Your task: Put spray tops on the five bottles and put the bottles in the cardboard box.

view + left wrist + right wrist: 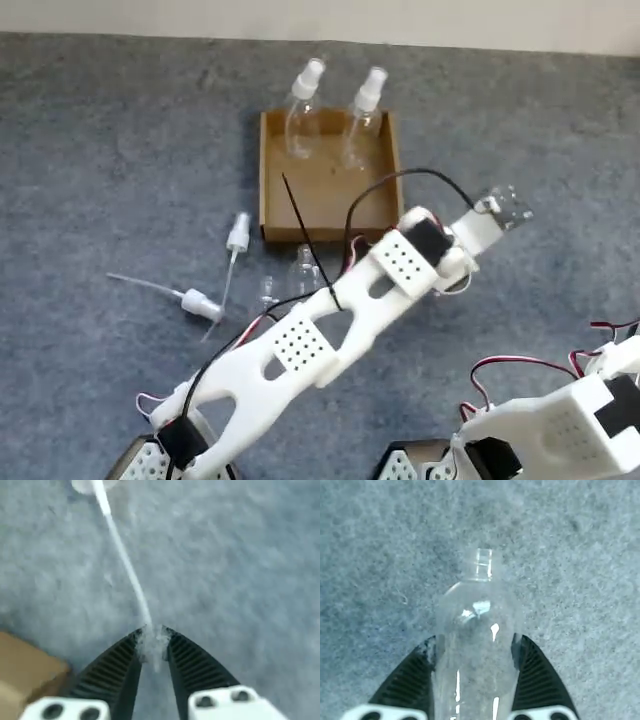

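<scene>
**On the grey carpet: both arms loaded, two bottles boxed**

Beside the cardboard box (266,180), on its right side in the high view, the left gripper (152,640) is clenched on the end of a spray top's thin white tube (125,565). The tube runs away from the jaws to the white spray head at its far end, above the carpet (100,150). A corner of the box lies close to this gripper in the left wrist view.

The right gripper (475,642) grasps a clear bottle (477,625) around its body, one jaw on each side. The bottle's neck is open and carries no top.

Two capped bottles (302,110) (362,115) stand in the box against its far wall.

Two loose spray tops (237,235) (198,302) lie on the carpet left of the box's near corner. Two uncapped bottles (304,266) (267,290) stand just in front of the box, partly hidden by the left arm (330,330).
</scene>
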Tool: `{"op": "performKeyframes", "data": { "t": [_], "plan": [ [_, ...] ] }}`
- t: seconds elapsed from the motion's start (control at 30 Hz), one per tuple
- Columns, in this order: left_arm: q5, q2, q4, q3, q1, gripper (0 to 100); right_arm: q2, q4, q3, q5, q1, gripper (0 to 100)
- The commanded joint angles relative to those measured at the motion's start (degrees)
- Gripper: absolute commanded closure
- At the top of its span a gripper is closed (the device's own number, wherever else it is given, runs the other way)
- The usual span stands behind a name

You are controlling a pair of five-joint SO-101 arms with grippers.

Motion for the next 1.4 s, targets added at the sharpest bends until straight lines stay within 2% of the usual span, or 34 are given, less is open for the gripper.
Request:
{"op": "performKeyframes", "data": {
  "t": [0.0, 0.1, 0.2, 0.33, 0.57, 0.67, 0.73, 0.83, 0.9, 1.07, 1.17, 1.27, 1.37],
  "plan": [
    [0.09, -7.87, 8.18, -2.68, 1.71, 100, -0.57, 0.31, -3.21, 0.70, 0.22, 99.5],
    [0.97, -10.95, 10.81, -2.51, 1.80, 100, -0.57, 0.31, -3.21, 0.70, 0.22, 99.5],
    [2.90, -12.62, 9.93, -2.68, 0.57, 99, -0.57, 0.31, -3.21, 0.70, 0.22, 99.5],
    [2.81, -11.65, -7.03, -2.33, -1.10, 99, -0.57, 0.31, -3.12, 0.70, 0.04, 99.5],
    [2.90, 0.75, -48.00, -2.24, -0.84, 99, -0.57, 0.31, -3.12, 0.70, 0.31, 99.5],
    [2.90, 6.73, -55.91, -2.24, 0.04, 99, -0.57, 0.31, -3.12, 0.70, 0.13, 99.5],
    [3.08, 9.63, -56.70, -2.24, 0.57, 95, -0.57, 0.31, -3.12, 0.70, 0.04, 99.5],
    [3.34, 11.82, -56.62, -2.15, 0.57, 82, -0.57, 0.31, -3.12, 0.70, 0.04, 99.5],
    [3.25, 12.53, -56.62, -1.27, 0.66, 80, -0.57, 0.31, -3.12, 0.70, 0.04, 99.5],
    [2.99, 12.44, -56.97, 5.58, 1.10, 84, -0.57, 0.31, -3.03, 0.70, 0.04, 99.5],
    [2.73, 12.44, -56.53, 5.23, 1.36, 90, -0.57, 0.31, -3.03, 0.70, 0.31, 99.5],
    [-2.02, 12.26, -54.86, 5.05, 1.36, 100, -0.57, 0.31, -3.12, 0.70, 0.48, 99.5],
    [-4.04, 10.24, -51.87, 5.14, 1.10, 99, -0.57, 0.31, -3.03, 0.70, 0.48, 99.5]
  ]
}}
